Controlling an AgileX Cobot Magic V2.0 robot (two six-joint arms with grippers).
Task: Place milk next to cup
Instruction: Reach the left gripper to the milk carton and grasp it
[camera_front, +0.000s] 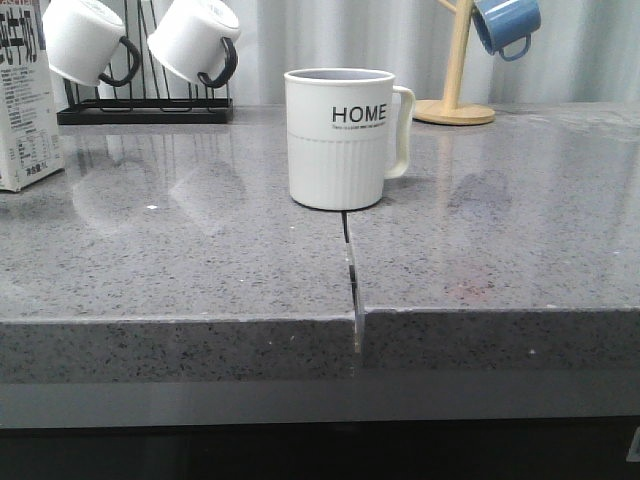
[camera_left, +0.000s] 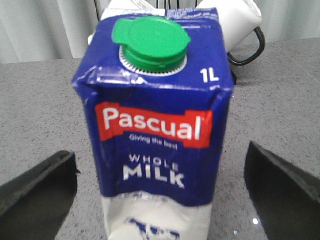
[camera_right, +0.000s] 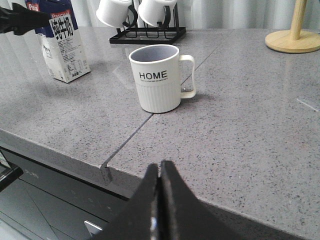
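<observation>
The milk (camera_left: 155, 140) is a tall carton, white below with a dark blue top and a green cap. It stands upright on the counter at the far left (camera_front: 25, 100). My left gripper (camera_left: 161, 165) is open. Its fingers (camera_left: 37, 192) stand either side of the carton, with a gap on each side. The cup (camera_front: 340, 140) is a white ribbed "HOME" mug standing mid-counter, well to the right of the milk. My right gripper (camera_right: 160, 167) is shut and empty, hovering over the counter's front edge. In its view the cup (camera_right: 156, 80) and the milk (camera_right: 62, 47) both stand farther back.
A black rack (camera_front: 145, 108) holding white mugs with black handles stands at the back left, behind the milk. A wooden mug tree (camera_front: 455, 100) with a blue mug (camera_front: 505, 25) stands at the back right. A seam (camera_front: 350, 270) splits the grey counter below the cup.
</observation>
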